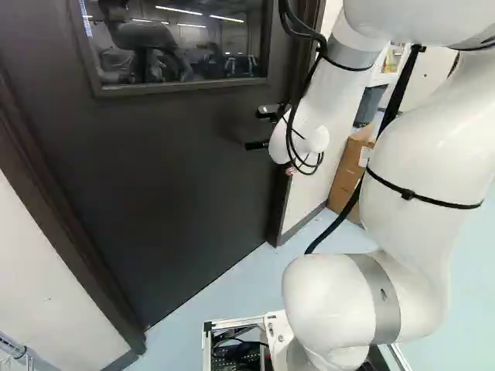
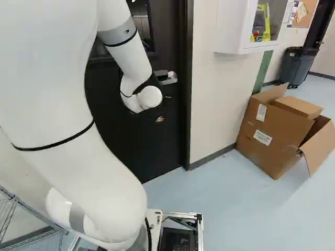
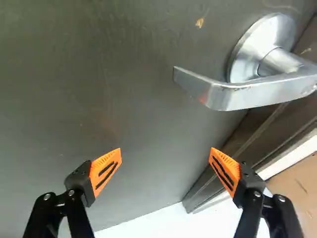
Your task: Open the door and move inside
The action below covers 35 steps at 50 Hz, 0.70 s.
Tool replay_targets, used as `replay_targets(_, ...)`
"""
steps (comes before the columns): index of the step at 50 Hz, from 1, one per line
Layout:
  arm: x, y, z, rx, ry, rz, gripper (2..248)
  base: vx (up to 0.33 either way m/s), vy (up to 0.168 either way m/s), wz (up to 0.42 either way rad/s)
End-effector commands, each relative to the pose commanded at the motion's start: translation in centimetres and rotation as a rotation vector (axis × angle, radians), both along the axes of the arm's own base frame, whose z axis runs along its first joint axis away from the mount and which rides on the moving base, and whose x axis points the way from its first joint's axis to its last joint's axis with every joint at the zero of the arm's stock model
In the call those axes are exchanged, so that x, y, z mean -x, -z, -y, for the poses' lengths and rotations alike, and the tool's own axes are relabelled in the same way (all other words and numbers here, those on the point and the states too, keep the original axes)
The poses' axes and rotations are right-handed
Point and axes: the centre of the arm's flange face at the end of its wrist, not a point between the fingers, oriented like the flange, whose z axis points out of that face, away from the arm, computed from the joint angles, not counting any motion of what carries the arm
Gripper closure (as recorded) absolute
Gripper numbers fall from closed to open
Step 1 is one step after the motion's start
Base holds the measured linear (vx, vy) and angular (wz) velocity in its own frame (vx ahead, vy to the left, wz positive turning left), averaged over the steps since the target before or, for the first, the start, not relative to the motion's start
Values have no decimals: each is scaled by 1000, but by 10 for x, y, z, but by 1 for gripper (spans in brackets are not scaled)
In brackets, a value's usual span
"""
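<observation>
"Steel lever handle [image 3: 257, 93], mounted on the door [image 3: 124, 74], near its latch edge. I logged the door as apparently closed against the door frame [image 2: 186, 130]."

"And the gripper [image 3: 166, 150]?"

"Released. Its two fingers stood wide apart with nothing between them. The lever handle was ahead of them, offset toward the frame-side finger, touching neither."

"What failure did you expect first?"

"An empty grasp. Had I closed there, I judged the fingers would have met only air. The approach needed a sideways correction before any advance."

"And a straight advance?"

"Risky. I thought the fingertips could jam on the door's face, or the frame-side finger catch the door frame, since both surfaces were close."

"After contact?"

"Slip. A grasp at the lever's free tip could have slid off as it turned. I also could not tell which way the door swung; with the arm [image 2: 84, 151] reaching so near, a wrong guess risked straining the wrist or driving the door into the base."
</observation>
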Motion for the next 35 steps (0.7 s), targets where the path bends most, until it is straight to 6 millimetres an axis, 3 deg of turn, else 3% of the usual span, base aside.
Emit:
replay_targets(17, 35, -17, 3, 5, 18, 40, 3, 0, 0, 0)
replay_targets(35, 43, -36, 3, 11, 20, 85, 3, 0, 0, 0)
